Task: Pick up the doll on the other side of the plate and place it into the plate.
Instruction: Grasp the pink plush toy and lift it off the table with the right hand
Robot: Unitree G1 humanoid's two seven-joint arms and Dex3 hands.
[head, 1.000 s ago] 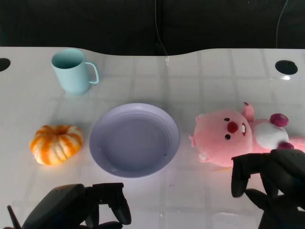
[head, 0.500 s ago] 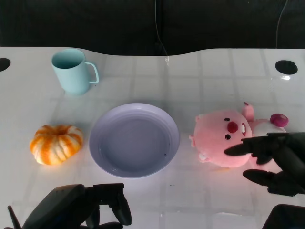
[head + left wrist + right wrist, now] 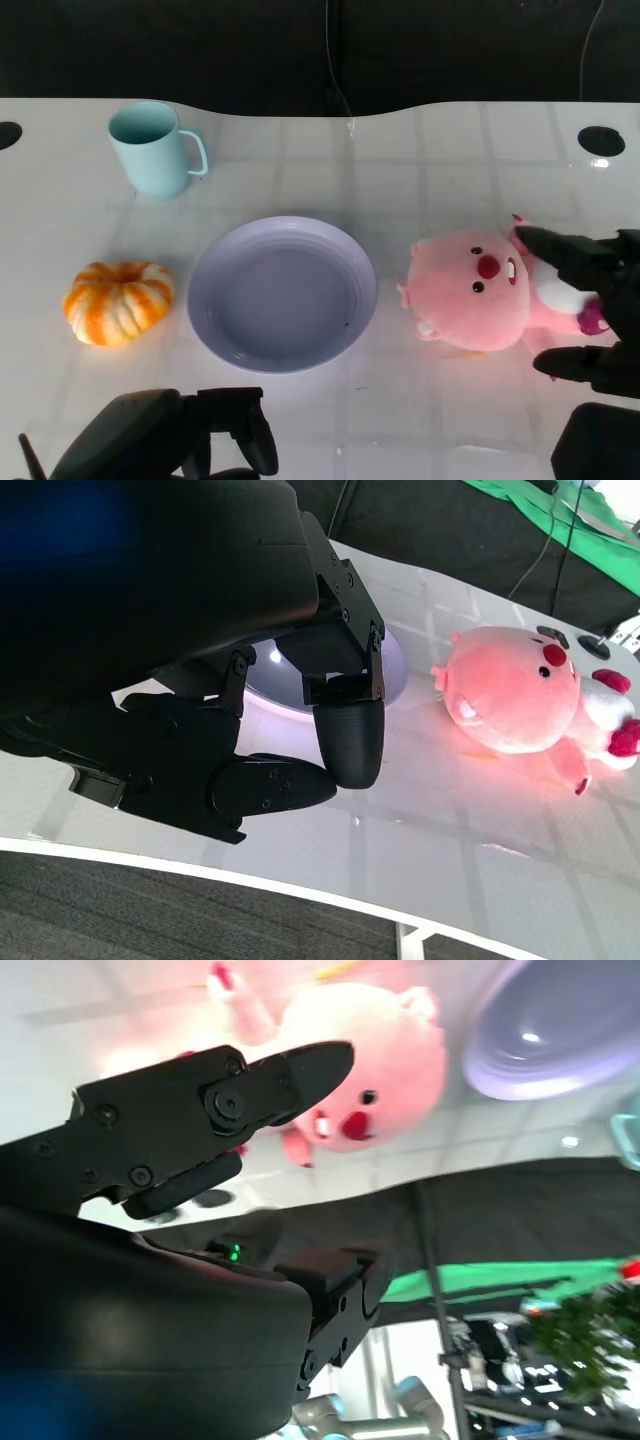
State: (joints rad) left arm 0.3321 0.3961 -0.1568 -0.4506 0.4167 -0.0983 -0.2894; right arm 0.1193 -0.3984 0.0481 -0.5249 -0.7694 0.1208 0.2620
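On the white counter [image 3: 450, 160], going from the left of the head view, an orange-and-white striped pumpkin [image 3: 118, 301] is seen at mid-left, and a light blue mug [image 3: 152, 148] is set upright above it in the upper left, its handle turned toward the right. At the lower left edge the left hand [image 3: 215, 430] is found low over the counter, fingers curled in and nothing held; the same clenched, empty pose is shown in the left wrist view [image 3: 300, 730]. At the centre of the frame the lavender plate [image 3: 282, 294] is laid flat, with nothing on it. Just to its right, apart from the rim, the pink doll [image 3: 480, 290] is lying on the counter, its face turned up and its head nearest the plate, with its white belly and magenta paws trailing off toward the right edge. At the far right the right hand [image 3: 590, 310] is held over the doll's body, fingers spread; whether the doll is actually touched cannot be told, and it is not yet gripped.
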